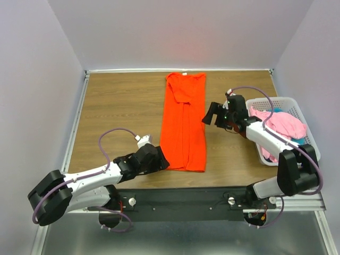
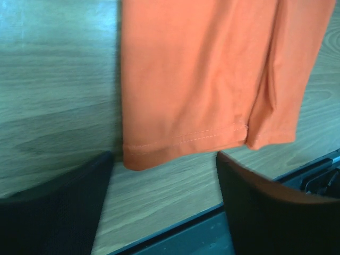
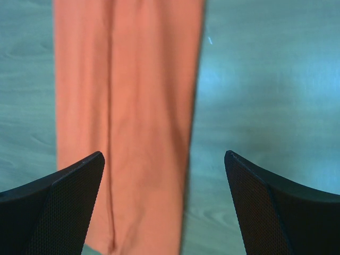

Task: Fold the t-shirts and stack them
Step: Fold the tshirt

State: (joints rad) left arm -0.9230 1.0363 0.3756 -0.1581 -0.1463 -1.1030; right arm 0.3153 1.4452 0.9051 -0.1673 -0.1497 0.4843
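The orange-red t-shirt (image 1: pixel 183 121) lies on the wooden table, folded lengthwise into a long narrow strip, collar at the far end. My left gripper (image 1: pixel 161 159) is open and empty just beside the strip's near left hem corner; the hem (image 2: pixel 180 143) shows between its fingers in the left wrist view. My right gripper (image 1: pixel 209 113) is open and empty, held above the table just right of the strip's right edge (image 3: pixel 191 106). The light pink t-shirt (image 1: pixel 284 123) is bunched in the white basket (image 1: pixel 309 134), with a bit of the teal-blue shirt (image 1: pixel 298 141) under it.
The white lattice basket stands at the table's right edge beside the right arm. The table's near edge and a black rail (image 2: pixel 212 228) run just behind my left gripper. Grey walls enclose the table on three sides.
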